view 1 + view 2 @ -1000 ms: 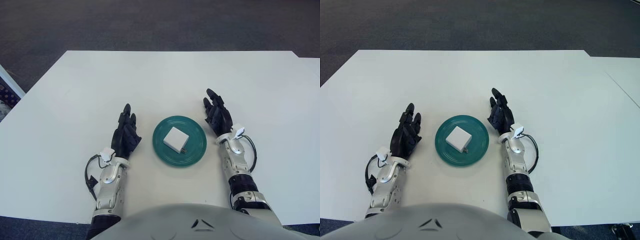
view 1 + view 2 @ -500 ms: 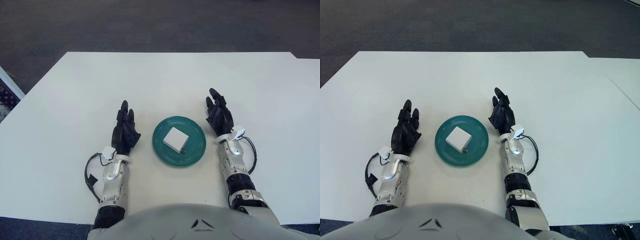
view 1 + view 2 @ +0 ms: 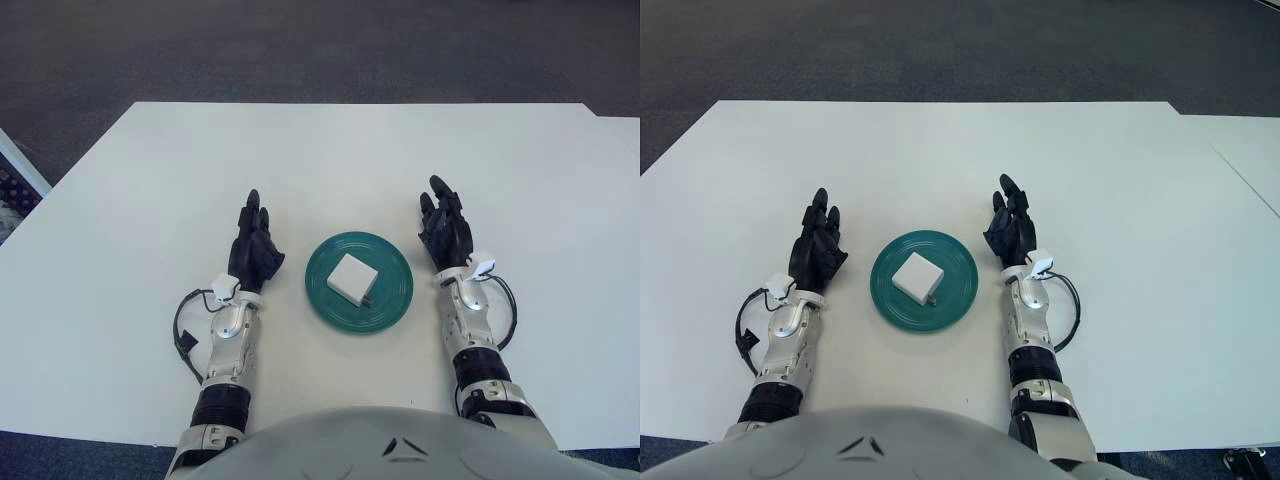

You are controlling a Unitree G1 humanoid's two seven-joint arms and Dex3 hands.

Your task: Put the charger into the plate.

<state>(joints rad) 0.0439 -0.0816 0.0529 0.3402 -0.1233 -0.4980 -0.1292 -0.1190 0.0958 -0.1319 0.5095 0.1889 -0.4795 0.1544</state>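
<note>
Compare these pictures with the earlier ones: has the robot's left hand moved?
Yes. The left hand has shifted slightly forward, toward the far edge of the table; the green plate holds the white charger and has not moved.

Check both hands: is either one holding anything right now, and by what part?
Nothing is held. The left hand and right hand flank the plate with fingers open; the charger lies in the plate.

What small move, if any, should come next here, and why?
Probably none beyond drawing both hands back to rest. The white charger already lies inside the green plate, with nothing holding it. The left hand shows left of the plate and the right hand right of it, both apart from it with fingers extended and empty, so the placing looks done.
</note>
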